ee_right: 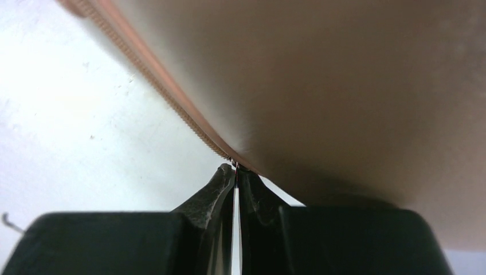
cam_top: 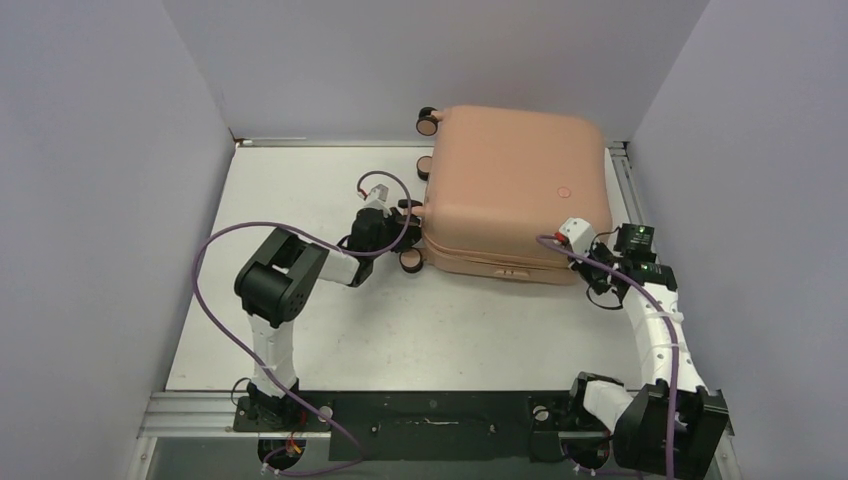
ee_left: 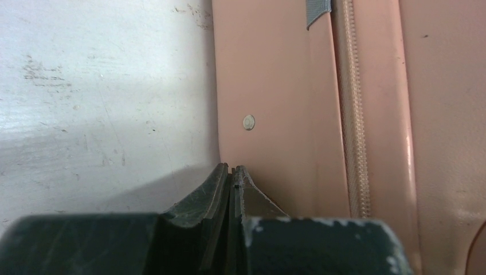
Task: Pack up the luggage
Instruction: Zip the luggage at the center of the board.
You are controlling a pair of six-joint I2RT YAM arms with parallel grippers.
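The luggage (cam_top: 515,185) is a peach-pink hard-shell suitcase lying flat and closed at the back of the table, wheels (cam_top: 427,121) to its left. My left gripper (cam_top: 412,214) is shut and empty, its tips (ee_left: 232,169) against the suitcase's left side wall (ee_left: 275,86) next to a small rivet (ee_left: 248,122). My right gripper (cam_top: 584,266) is at the front right corner of the suitcase. In the right wrist view it (ee_right: 235,168) is pinched on a thin metal zipper pull (ee_right: 234,164) at the end of the zipper line (ee_right: 172,109), under the shell (ee_right: 344,86).
The white table (cam_top: 330,330) is boxed in by grey walls on the left, back and right. A second wheel (cam_top: 410,260) sits by the suitcase's front left corner near my left wrist. Purple cables (cam_top: 215,250) loop off both arms.
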